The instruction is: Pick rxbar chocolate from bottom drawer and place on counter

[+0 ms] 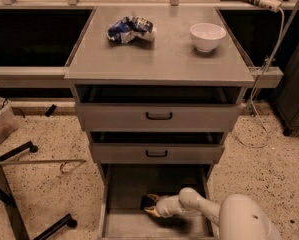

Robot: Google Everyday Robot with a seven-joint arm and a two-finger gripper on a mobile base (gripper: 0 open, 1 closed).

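The counter [164,56] is a broad grey metal slab filling the upper middle of the view. On its far left part lies a crumpled blue-and-white bag [130,29]. On its far right part a white bowl [207,36] stands upright, well apart from the bag. The near half of the counter holds nothing else.

Below the counter's front edge sit two grey drawers with black handles, one [159,117] under the other [156,153], and both look slightly open. Lower still, farthest from the counter, the bottom drawer [120,191] is pulled out toward the camera, showing low side walls and a flat grey floor.

The chocolate bar [147,200], a small black wrapper, is inside this drawer, roughly under the middle of the counter's front edge. It looks tilted rather than flat on the floor of the drawer.

The gripper [152,208] is down in the same drawer, right at the bar and touching it or nearly so. Whether it is clamped on the bar or loose around it cannot be told. The white arm [201,210] reaches it from the lower right, well below the counter's right corner.

A speckled floor [44,134] lies to either side below the counter. A pale cable [270,54] hangs past the counter's right edge.
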